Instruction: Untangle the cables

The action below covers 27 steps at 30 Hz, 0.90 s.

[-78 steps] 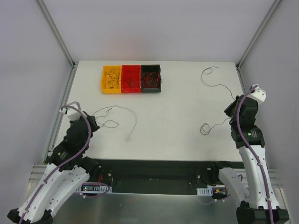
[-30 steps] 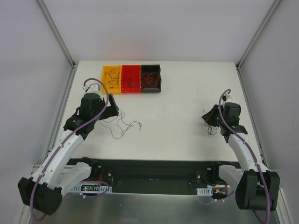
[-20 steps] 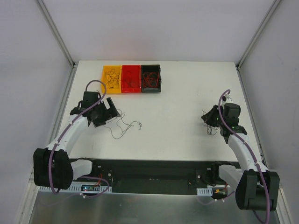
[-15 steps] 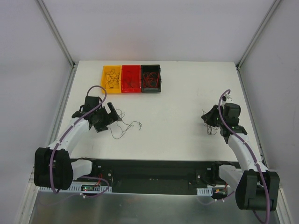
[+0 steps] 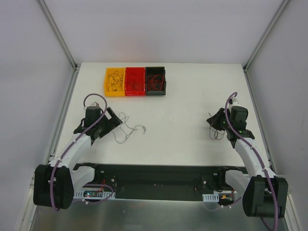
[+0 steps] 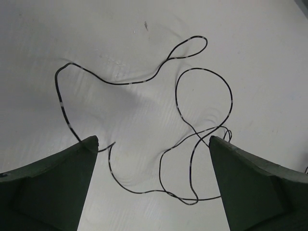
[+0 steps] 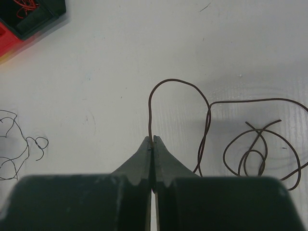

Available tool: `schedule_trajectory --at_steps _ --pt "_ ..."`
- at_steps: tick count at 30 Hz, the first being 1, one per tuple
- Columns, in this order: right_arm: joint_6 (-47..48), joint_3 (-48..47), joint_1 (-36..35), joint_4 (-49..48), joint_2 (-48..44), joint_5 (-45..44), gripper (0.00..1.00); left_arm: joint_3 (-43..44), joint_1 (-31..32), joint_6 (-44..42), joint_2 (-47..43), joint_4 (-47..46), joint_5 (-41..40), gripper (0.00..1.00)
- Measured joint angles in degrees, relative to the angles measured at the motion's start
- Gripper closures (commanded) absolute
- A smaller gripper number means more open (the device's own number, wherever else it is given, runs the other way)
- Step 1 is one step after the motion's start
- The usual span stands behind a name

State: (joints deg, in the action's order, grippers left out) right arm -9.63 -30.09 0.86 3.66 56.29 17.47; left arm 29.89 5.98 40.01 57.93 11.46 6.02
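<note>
A thin black cable (image 5: 128, 130) lies in loose loops on the white table, just right of my left gripper (image 5: 112, 123). In the left wrist view the left gripper (image 6: 153, 142) is open wide, and the black cable (image 6: 118, 83) curls on the table between and beyond its fingers, touching neither pad that I can see. My right gripper (image 5: 211, 120) is shut on the end of a brown cable (image 5: 215, 134). In the right wrist view its tips (image 7: 152, 139) pinch the brown cable (image 7: 208, 108), which arcs up and coils to the right.
Three bins stand in a row at the back left: yellow (image 5: 106, 82), red (image 5: 134, 94) and black (image 5: 155, 93), each holding tangled wires. The black bin (image 7: 43, 19) shows at the top left of the right wrist view. The black cable (image 7: 38, 139) shows at that view's left edge.
My left arm has reached forward and inward and dropped low, its gripper now open beside the black cable. The right arm has moved down and inward, still pinching the brown cable.
</note>
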Motion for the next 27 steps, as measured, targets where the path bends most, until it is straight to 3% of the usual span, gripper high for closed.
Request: schedule_trajectory --at_steps 3,6,11,13,15,19,21,27 --pt "0.0 0.0 0.0 0.0 0.0 0.0 0.99 -3.5 0.0 -0.4 3.0 -8.0 1.3 0.06" --pt "0.0 0.3 0.0 -0.1 -0.5 0.1 0.99 -5.0 0.0 -0.9 4.7 -11.2 1.4 0.16" --pt "0.0 0.9 -0.2 -0.3 -0.6 0.6 0.95 -5.5 0.1 -2.1 9.2 -17.1 3.1 0.54" --pt "0.0 0.9 -0.5 -0.5 -0.3 0.9 0.86 -5.5 0.6 -2.1 10.7 -18.7 4.2 0.8" --pt "0.4 0.9 -1.6 -0.4 0.3 0.8 0.73 -5.5 1.1 -2.1 11.3 -20.1 5.3 0.91" --pt "2.8 -0.7 -6.2 2.8 1.8 -1.4 0.39 -5.4 1.8 -3.1 10.6 -21.4 8.0 1.0" --pt "4.3 -3.1 -8.9 5.6 2.9 -3.8 0.28 -5.4 2.5 -3.5 8.5 -21.3 9.0 1.0" --pt "7.4 -9.8 -14.3 11.5 2.6 -11.6 0.13 -4.3 5.9 -7.1 -2.3 -19.5 13.4 1.0"
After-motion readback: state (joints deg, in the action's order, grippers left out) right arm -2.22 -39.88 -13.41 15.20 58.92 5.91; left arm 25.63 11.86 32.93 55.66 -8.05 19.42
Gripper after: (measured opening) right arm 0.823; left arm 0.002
